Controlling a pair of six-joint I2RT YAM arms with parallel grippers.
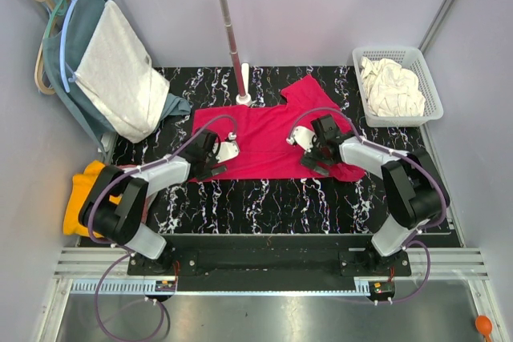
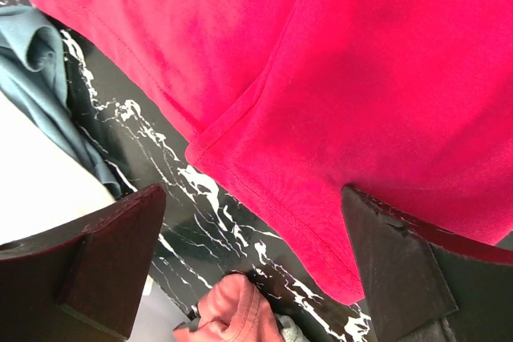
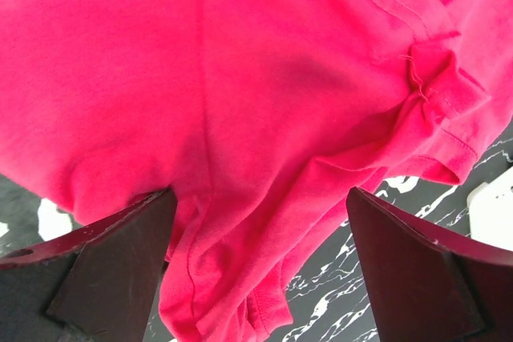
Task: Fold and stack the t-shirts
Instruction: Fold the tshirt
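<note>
My L gripper (image 1: pixel 215 152) & R gripper (image 1: pixel 315 144) both fully open, nothing held, over the pink shirt (image 1: pixel 264 138) spread mid table (image 1: pixel 264 206), one nr each side edge

Shirt (image 1: pixel 264 146): plain crimson, no print or tag I can read (wrist views neither).
Basket (image 1: pixel 386 50): no legible label.
Table (image 1: pixel 264 202): white veining, no writing.

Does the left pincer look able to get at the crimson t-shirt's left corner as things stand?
Probably yes: the left pincer hangs open above the crimson t-shirt, whose corner lies uncovered on the table between its fingers, with nothing in the way.
</note>
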